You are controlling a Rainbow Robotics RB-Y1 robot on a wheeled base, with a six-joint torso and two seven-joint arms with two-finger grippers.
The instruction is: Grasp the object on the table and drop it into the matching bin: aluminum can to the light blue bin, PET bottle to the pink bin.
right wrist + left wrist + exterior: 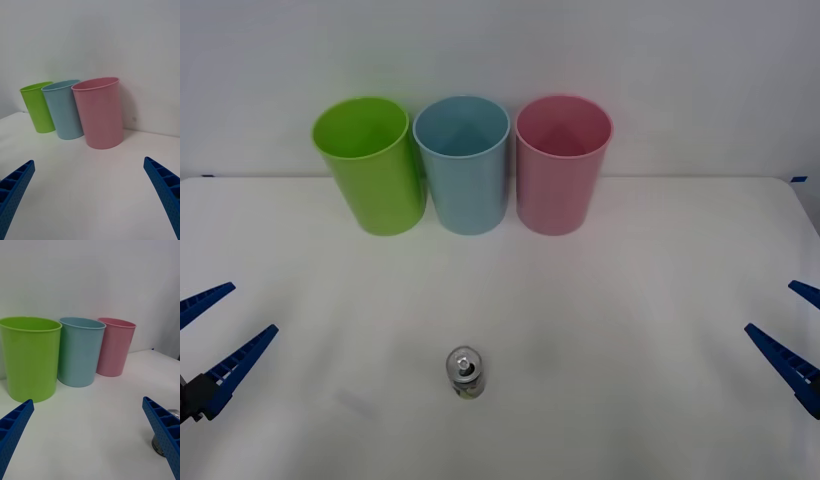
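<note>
At frame's lower corners you see left gripper (212, 336) and right gripper (792, 335) spread wide, empty | one aluminum can (465, 373) | three bins: lime green bin (375, 170), light blue bin (465, 170), pink bin (560, 170)

The front view looks down and forward from above the arms, taking in the whole white table (630, 300) with the lime green bin (372, 165), light blue bin (464, 163) and pink bin (561, 163) lined up against the far wall. The right wrist camera sits well above the tabletop, facing the bins from the pink end, pink bin (99, 112) nearest; the left wrist camera does the same from the green end, lime green bin (30, 358) nearest. All three views share the row of bins.
</note>
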